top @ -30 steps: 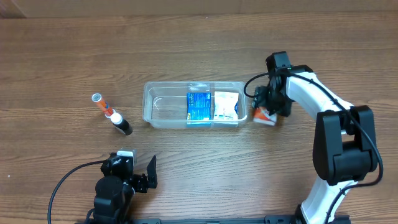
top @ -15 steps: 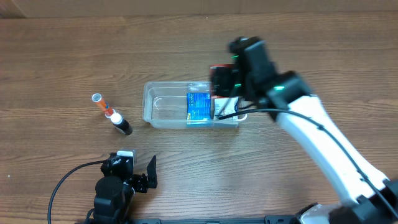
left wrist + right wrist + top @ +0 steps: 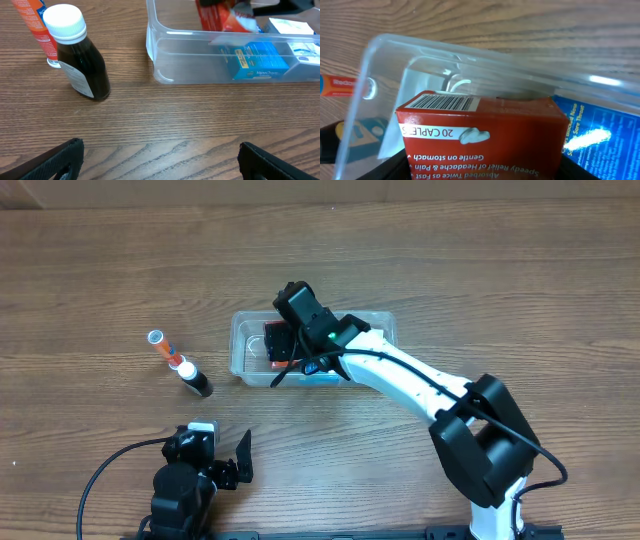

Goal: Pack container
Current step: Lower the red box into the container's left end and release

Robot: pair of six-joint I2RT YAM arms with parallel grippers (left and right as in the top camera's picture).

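The clear plastic container [image 3: 243,345] lies mid-table; it also shows in the left wrist view [image 3: 185,60] and the right wrist view [image 3: 385,70]. My right gripper [image 3: 285,348] is opening around a red caplet box [image 3: 480,132] over the container's left half; the box also shows in the overhead view [image 3: 277,345] and the left wrist view [image 3: 220,20]. A blue box [image 3: 257,57] and a white packet [image 3: 290,27] lie inside, to the right. My left gripper [image 3: 225,465] is open and empty near the front edge.
A dark brown bottle with a white cap [image 3: 192,377] and an orange-and-white tube [image 3: 165,347] lie left of the container; both show in the left wrist view, bottle [image 3: 80,60] and tube [image 3: 37,27].
My right arm has carried the red box from the table right of the container, leftward over it, down to its left half. The left arm has not moved.
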